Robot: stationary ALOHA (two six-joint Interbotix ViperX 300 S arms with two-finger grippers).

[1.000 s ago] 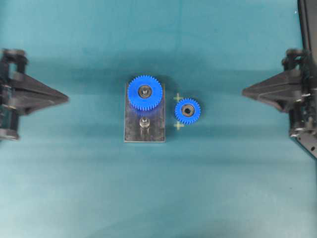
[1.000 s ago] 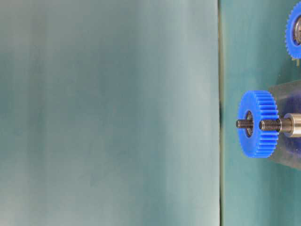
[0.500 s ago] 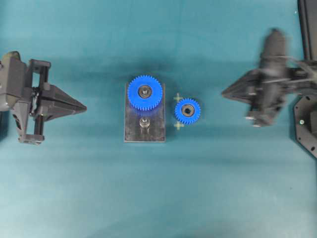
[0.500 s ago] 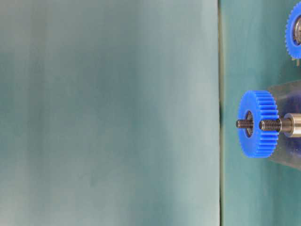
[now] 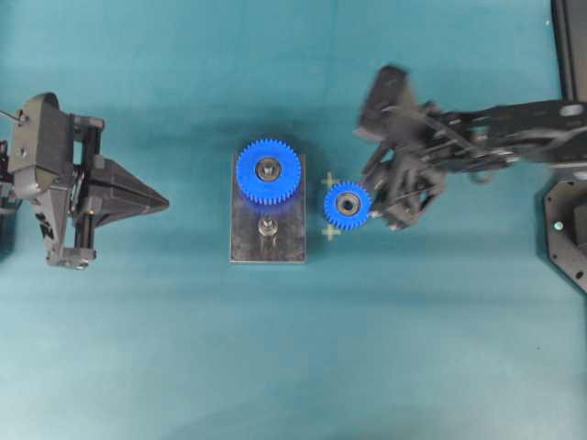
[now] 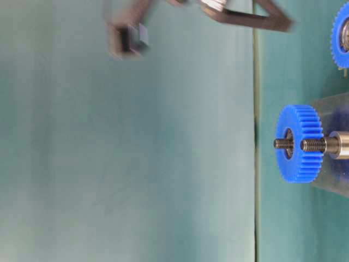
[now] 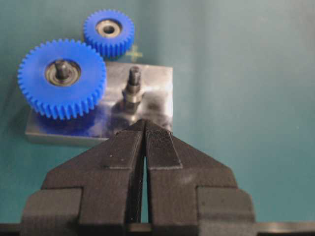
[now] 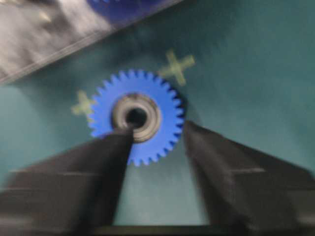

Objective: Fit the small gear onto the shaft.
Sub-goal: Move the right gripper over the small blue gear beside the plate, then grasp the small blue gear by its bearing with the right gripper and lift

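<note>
Gear and shaft sit apart on a teal bench. The small gear (image 5: pixel 348 205) lies flat, hub hole up, just beside the right edge of a dark plate (image 5: pixel 267 247), between two pale cross marks (image 5: pixel 331 232) that seem to fix its starting spot. On the plate, the shaft (image 5: pixel 267 227) stands upright and bare near the front edge, just beside a larger gear (image 5: pixel 268 171) seated on its own pin, presumably so the two sets of teeth will mesh.

The right gripper (image 8: pixel 152 147) hangs over the small gear with fingers spread apart, one over the hub and one past the rim, apparently lining up to pinch it; the view is blurred. The left gripper (image 7: pixel 144 129) waits well off the plate's left edge, fingers pressed together, holding nothing.
</note>
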